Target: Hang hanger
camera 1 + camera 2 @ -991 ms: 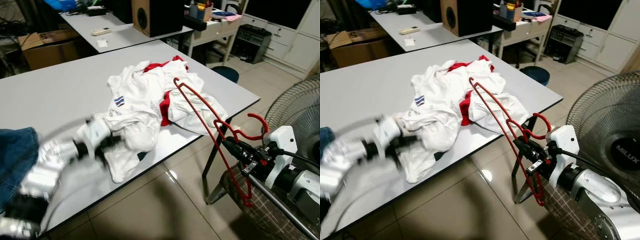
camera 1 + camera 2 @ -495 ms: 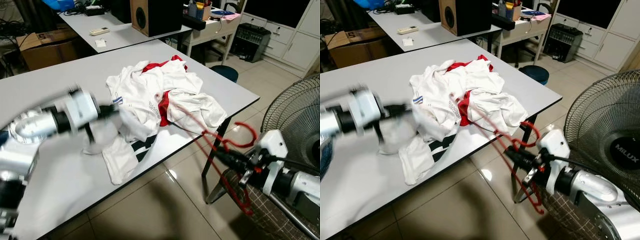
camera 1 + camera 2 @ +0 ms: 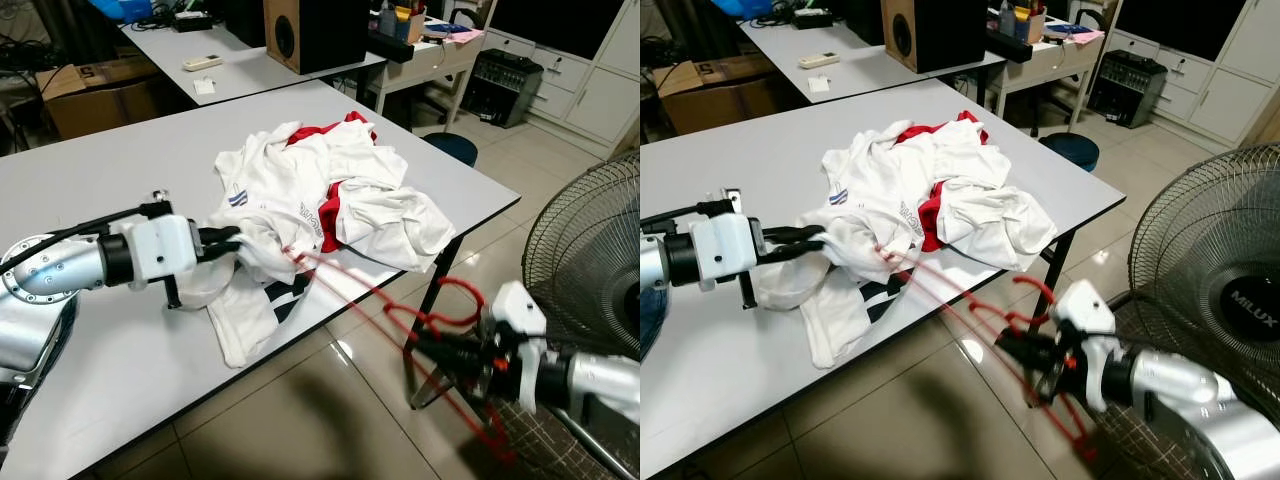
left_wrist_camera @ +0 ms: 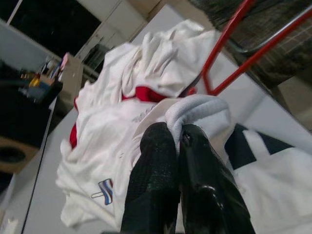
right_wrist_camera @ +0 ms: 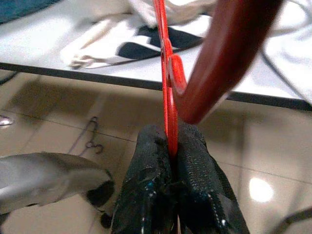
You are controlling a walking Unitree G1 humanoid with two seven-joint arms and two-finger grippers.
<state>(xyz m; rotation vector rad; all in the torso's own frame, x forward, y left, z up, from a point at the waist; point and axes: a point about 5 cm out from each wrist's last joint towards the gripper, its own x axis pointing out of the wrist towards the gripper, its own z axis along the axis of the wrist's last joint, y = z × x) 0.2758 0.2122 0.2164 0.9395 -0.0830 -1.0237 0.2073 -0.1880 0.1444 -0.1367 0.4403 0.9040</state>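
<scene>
Left gripper (image 4: 178,146): two black fingers pinched together on a ribbed white collar edge of the crumpled white-and-red jersey garment (image 3: 330,200), which lies heaped on the grey table (image 3: 120,170) just ahead of the fingertips.

Right gripper (image 5: 170,156): fingers pressed together on the thin red wire hanger (image 3: 400,310), clamping its stem just below the hook. The hanger's long arm reaches from this gripper up to the table edge, its far tip at or touching the cloth beside the left gripper.

Risks, as judged:
- The hanger tip may catch an outer fold rather than enter the neck opening, since the collar is held at one point only and the opening is not clearly spread.
- The thin wire may swivel in the right gripper's narrow grip if the tip drags on cloth.
- A pull by either arm may slide the loose garment off the table edge, which lies close below the left gripper.
- The wire-guard floor fan (image 3: 1220,290) stands close beside the right gripper; a swing could strike it.

Count: hangers, two (one held, one on the floor); garments, one heap, number of pieces unclear; grippers, two; fans, one.
</scene>
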